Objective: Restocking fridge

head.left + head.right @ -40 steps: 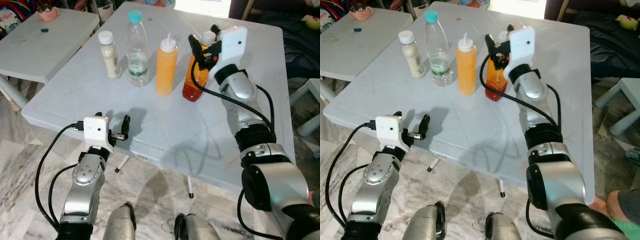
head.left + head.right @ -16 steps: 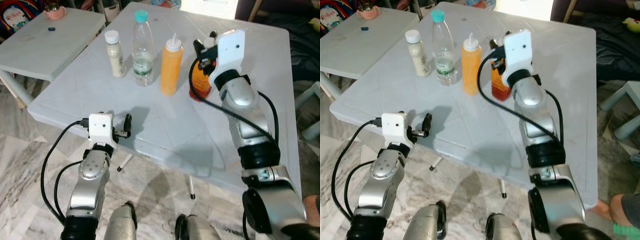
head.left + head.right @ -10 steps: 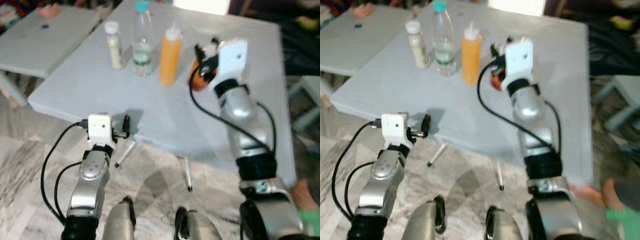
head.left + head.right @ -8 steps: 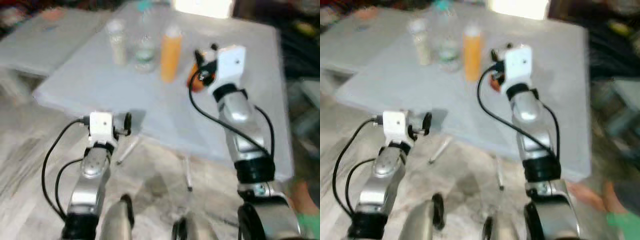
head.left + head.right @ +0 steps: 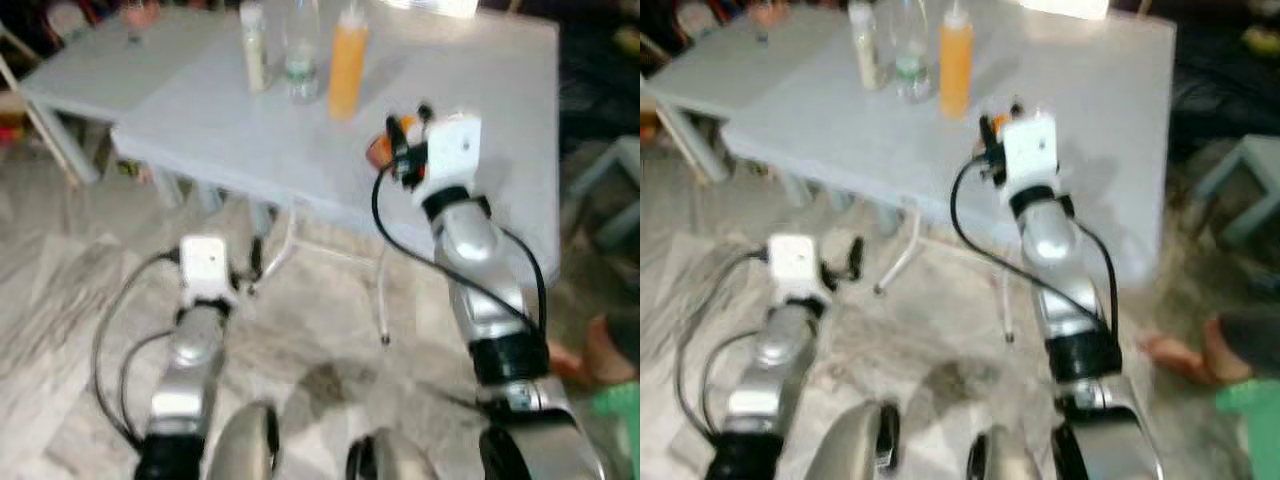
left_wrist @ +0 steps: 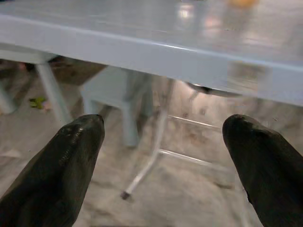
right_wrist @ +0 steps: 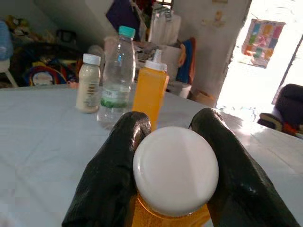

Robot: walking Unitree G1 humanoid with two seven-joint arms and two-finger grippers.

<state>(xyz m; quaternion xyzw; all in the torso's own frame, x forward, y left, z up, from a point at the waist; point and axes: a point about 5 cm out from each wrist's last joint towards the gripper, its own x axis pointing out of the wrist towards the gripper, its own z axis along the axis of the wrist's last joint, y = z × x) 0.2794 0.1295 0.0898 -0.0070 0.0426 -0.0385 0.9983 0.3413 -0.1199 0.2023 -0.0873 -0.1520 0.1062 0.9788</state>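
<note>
Marble-patterned floor lies under a pale grey table [image 5: 470,80], and the head views are blurred. The right end effector [image 7: 173,142] is clamped on the neck of an amber bottle [image 5: 380,150] with a white cap [image 7: 175,169], which it holds just clear of the table's near edge. Three items stand on the table: a cream bottle [image 7: 89,83], a clear water bottle [image 7: 115,78] and an orange squeeze bottle [image 7: 149,89], grouped close together. The left end effector [image 6: 170,165] hangs below table height, its fingers [image 6: 61,175] spread apart and empty.

Assessment: the task is at an early stage. One bottle is in hand but not yet delivered; no fridge can be identified in these views, and three items remain to be collected.
</note>
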